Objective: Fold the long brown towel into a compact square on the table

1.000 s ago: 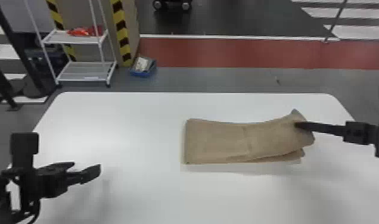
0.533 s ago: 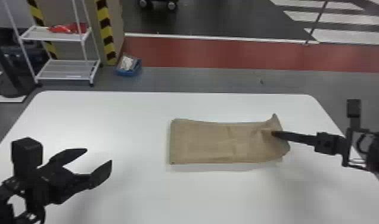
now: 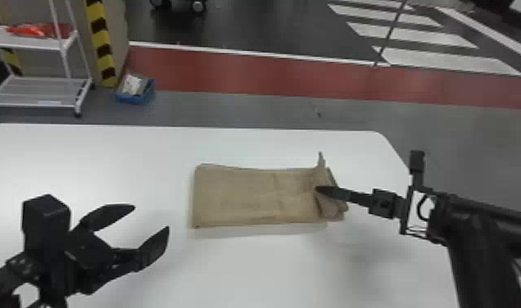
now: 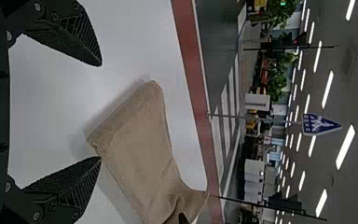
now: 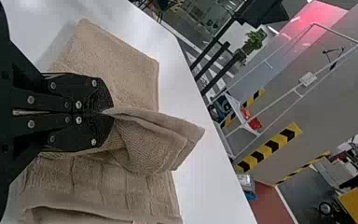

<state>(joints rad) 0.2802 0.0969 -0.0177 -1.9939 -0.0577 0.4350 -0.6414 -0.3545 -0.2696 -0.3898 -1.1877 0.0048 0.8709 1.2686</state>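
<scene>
Now you have towel (image 3: 251, 198) mid-frame on bench (image 3: 108, 164), right tool (image 3: 318, 189) clenched on its right end (left tool (image 3: 151, 218), lower left, spread, empty). Inward fold seems in hand; next, likely carry towel's end leftward, lay flat, let go.

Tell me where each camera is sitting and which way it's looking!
Head view: on the robot's head, looking forward and down at the table and towel; left gripper and right gripper both show.
Left wrist view: on the left wrist, looking past its own open fingers at the towel and the room beyond.
Right wrist view: on the right wrist, looking past its own fingers, pinching the towel, towards the shelf.
Shared: head and right wrist views both show the towel and shelf.
</scene>
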